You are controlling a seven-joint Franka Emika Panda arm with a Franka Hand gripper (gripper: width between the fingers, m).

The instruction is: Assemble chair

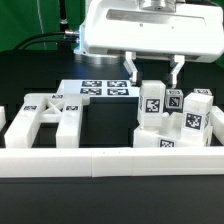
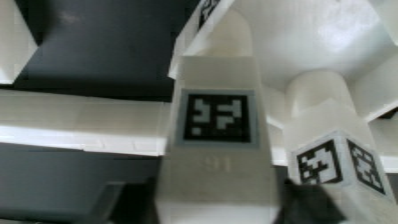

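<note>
Exterior view: pincer (image 1: 154, 78) closed on a glossy white square plastic post (image 1: 152, 104).
Its side edges are gripped by both fingers (image 1: 131, 68); like posts (image 1: 190, 115) are crowded on the exterior view's right, bare black worktop (image 1: 100, 125) is left towards the X-braced white frame (image 1: 45, 118).

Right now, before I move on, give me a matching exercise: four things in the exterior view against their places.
1. glossy white X-braced plastic frame
2. thin flat white marker board
3. long low white rail
4. end effector

A. above the short square white posts
B. nearest the camera
C. exterior view's left
D. centre, at the back

Pairs: 1-C, 2-D, 3-B, 4-A.
</note>
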